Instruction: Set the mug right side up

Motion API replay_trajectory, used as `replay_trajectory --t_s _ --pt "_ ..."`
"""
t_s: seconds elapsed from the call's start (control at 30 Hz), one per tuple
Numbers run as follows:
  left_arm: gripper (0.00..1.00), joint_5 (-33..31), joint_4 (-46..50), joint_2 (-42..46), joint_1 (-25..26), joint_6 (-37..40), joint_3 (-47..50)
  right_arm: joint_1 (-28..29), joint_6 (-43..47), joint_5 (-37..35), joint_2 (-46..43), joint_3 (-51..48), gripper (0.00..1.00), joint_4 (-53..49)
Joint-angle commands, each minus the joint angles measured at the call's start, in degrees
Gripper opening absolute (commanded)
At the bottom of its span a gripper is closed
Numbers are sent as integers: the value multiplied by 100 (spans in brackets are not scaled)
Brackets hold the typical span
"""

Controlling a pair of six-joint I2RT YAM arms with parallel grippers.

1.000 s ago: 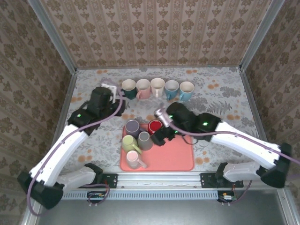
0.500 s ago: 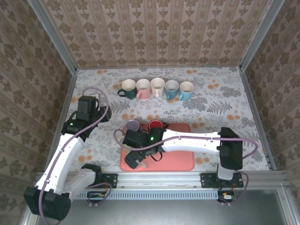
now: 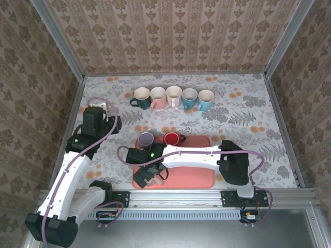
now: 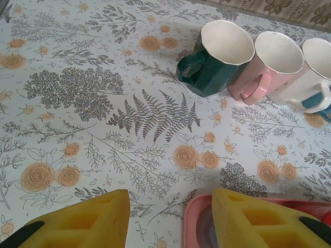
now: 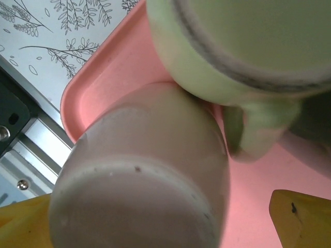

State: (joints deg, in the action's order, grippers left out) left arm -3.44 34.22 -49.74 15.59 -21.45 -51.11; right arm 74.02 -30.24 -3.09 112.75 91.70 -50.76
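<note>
Top external: look to the near-left corner of the pink tray [image 3: 199, 178] for the right gripper [image 3: 147, 174], low over that corner on an arm stretched across the tray from its right side. Right wrist: see the yellow fingertips [image 5: 302, 217] spread fully wide, one on each side of the pale pink mug [image 5: 150, 186] and not closed; cannot tell about contact. Find that mug's closed base turned toward the camera, just beside a green mug [image 5: 222, 57] also on the tray. Note a purple mug [image 3: 146, 138] and a red mug [image 3: 171, 138] at the tray's far edge, and a row of five mugs [image 3: 173, 96] well beyond it. Left wrist: spot the left gripper [image 4: 170, 219] just off the tray's far-left corner, fingers partly apart and empty above the flowered tablecloth [image 4: 103, 103], facing a dark green mug [image 4: 217, 57].
</note>
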Motion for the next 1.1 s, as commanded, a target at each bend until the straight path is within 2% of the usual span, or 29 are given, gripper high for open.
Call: replay_trajectory --t_s 0.0,0.17,0.43,0.53,0.63,0.9,0.93,1.07 --pt "47 -120 -53 93 -62 -103 47 51 50 -213 227 193 98 -356" --pt "47 -154 -41 96 -58 -82 51 42 90 -191 366 153 93 -302" --pt "47 -152 -48 44 -56 -61 48 -10 158 -51 113 -70 73 -197" --pt "47 -156 -58 37 -57 -51 45 -54 206 44 -57 -142 58 -195" --pt "47 -159 -64 31 -54 -26 46 -106 227 78 -236 -229 48 -214" --pt "47 -146 -78 -33 -47 16 55 -199 385 129 -814 -293 44 -255" --pt "47 -134 -82 -41 -52 12 58 -218 443 178 -893 -310 41 -246" --pt "47 -100 -99 -62 -50 35 68 -337 488 507 -1073 -232 40 -452"
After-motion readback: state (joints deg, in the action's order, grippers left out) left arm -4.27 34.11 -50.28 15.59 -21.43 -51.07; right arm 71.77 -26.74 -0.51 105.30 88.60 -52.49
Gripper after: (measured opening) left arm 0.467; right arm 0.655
